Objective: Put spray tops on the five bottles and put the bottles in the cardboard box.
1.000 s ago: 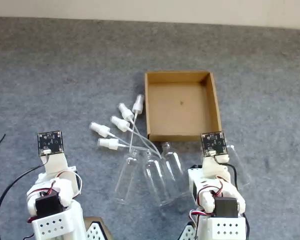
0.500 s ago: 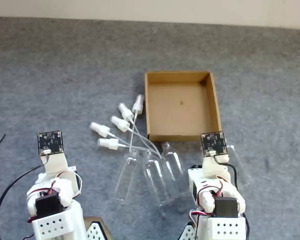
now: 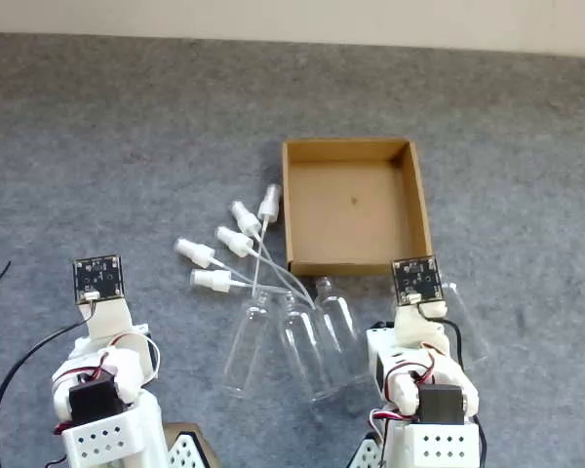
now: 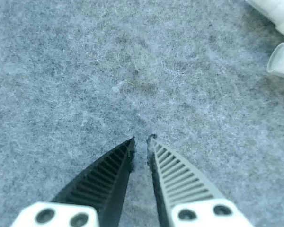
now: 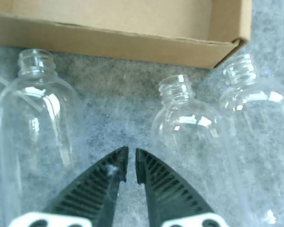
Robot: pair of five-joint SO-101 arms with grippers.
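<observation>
Nothing is moved since before: left gripper (image 4: 141, 140) and right gripper (image 5: 131, 152) are held closed, empty, parked short of uncapped bottles (image 5: 194, 132).

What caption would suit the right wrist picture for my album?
Right hand, closed, poised between capless clear bottles before the cardboard box.
</observation>
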